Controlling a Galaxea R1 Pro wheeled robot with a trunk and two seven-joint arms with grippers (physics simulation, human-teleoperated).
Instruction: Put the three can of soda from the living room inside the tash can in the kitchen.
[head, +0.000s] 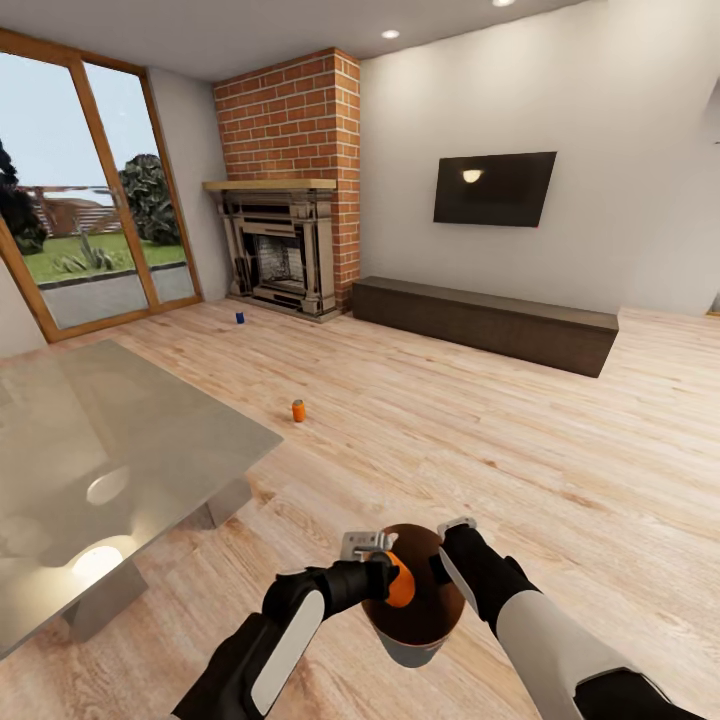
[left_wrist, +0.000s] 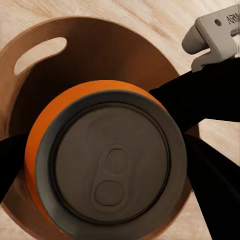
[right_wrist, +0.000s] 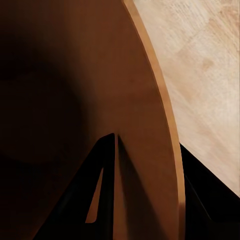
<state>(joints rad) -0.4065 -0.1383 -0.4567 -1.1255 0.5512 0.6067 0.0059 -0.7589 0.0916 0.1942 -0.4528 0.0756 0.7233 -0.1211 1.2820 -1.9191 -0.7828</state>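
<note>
Left gripper (head: 392, 578) clenches an orange can (head: 401, 585) over the trash can (head: 425, 640), whose rim the right gripper (head: 447, 560) clamps; open floor (head: 520, 440) beyond.

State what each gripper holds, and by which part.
Left gripper: an orange soda can, by its sides, over the bin's mouth. Right gripper: the brown bin, by its rim wall.

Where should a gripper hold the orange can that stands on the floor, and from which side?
Probably around the middle of its round side wall, coming in level from the robot's side. The orange can stands upright and alone on the open wood floor, so its curved sides are free all round, and the fingers could close across them.
</note>
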